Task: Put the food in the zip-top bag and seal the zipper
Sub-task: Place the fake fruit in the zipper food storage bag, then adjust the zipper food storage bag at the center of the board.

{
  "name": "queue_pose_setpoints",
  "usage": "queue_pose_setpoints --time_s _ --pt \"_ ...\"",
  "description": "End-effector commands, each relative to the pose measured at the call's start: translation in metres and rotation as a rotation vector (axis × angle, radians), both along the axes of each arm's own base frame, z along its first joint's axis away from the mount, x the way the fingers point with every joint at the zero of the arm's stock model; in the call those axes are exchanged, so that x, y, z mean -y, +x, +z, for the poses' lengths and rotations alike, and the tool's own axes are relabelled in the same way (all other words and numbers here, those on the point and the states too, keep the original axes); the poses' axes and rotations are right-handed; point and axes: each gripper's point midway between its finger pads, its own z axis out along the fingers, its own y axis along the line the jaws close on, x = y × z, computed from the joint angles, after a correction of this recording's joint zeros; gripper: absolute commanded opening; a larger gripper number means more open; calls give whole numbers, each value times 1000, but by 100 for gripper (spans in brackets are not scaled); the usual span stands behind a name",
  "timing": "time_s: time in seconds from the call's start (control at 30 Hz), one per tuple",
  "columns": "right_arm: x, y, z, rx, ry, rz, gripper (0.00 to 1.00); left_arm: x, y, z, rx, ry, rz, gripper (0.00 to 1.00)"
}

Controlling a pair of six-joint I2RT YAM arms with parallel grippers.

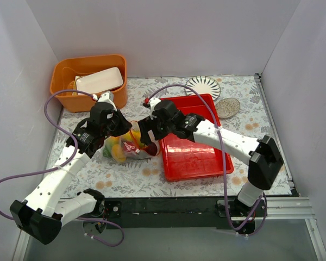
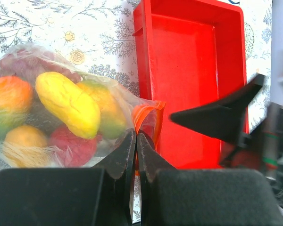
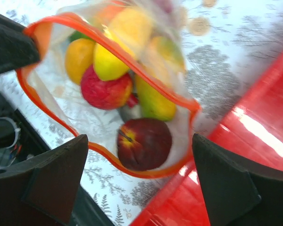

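The clear zip-top bag (image 1: 122, 148) lies on the table left of the red tray, its mouth open toward the tray. The food is inside: a long yellow fruit (image 2: 68, 104), mangoes (image 2: 12, 96), a red piece (image 3: 105, 88) and a dark red apple (image 3: 145, 143) just inside the mouth. The orange-red zipper (image 3: 108, 54) rings the open mouth. My left gripper (image 2: 136, 136) is shut on the zipper edge (image 2: 144, 113) at the bag's corner. My right gripper (image 3: 140, 162) is open and empty, its jaws wide apart above the bag's mouth.
The red tray (image 1: 198, 152) lies right of the bag, with nothing in it. An orange bin (image 1: 65, 81) with a white dish stands at the back left. A striped plate (image 1: 204, 86) and a grey dish (image 1: 228, 107) sit at the back right.
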Motion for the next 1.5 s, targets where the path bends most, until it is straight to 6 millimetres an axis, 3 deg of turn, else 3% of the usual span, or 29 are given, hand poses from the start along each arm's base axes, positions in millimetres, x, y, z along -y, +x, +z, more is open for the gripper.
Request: queue_pose_setpoints --time_s 0.0,0.13,0.3,0.53,0.83,1.13,1.47 --pt "40 20 7 59 -37 -198 93 -3 7 29 81 -23 29 0" --pt "58 13 -17 3 -83 -240 71 -3 9 30 83 -17 36 0" --pt "59 0 -35 -82 -105 -230 49 -3 12 33 86 -11 41 0" --pt "52 -14 -41 -189 -52 -251 48 -6 12 37 94 -10 54 0" --pt "53 -12 -67 -229 -98 -292 47 -9 10 37 95 -8 64 0" --pt "44 -13 -73 -242 -80 -262 33 -9 8 37 96 -13 64 0" --pt "29 -26 -67 -301 -19 -181 38 -17 9 47 115 0 102 1"
